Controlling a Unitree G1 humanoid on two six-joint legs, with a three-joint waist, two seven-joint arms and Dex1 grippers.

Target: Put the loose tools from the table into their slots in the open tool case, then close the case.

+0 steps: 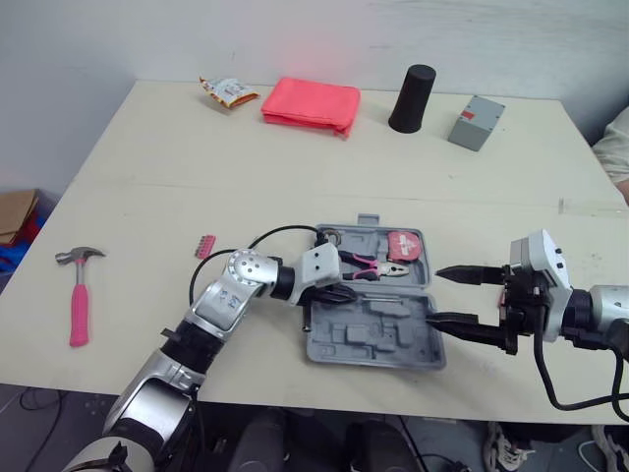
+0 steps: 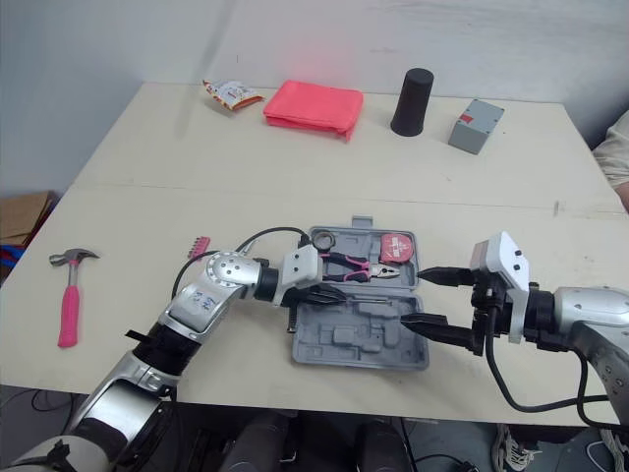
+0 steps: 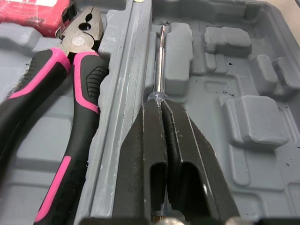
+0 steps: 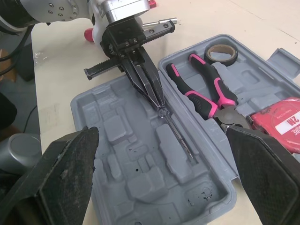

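My left gripper point(image 3: 161, 99) is clamped narrow on the clear-handled, thin steel-shafted screwdriver point(image 3: 160, 61). Its long axis runs straight ahead of my fingertips, along the groove beside the hinge ridge of the open grey plastic tool case point(image 1: 393, 346). My right gripper point(image 1: 434, 295) gapes wide just beside the case's right edge.

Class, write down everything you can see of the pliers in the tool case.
The pliers have bare grey metal jaws, closed, and two handles sleeved in pink and black grip material. They lie flat in a moulded recess of the grey plastic tool case, with the jaws pointing toward the red tape measure and the handle ends near the roll of tape.
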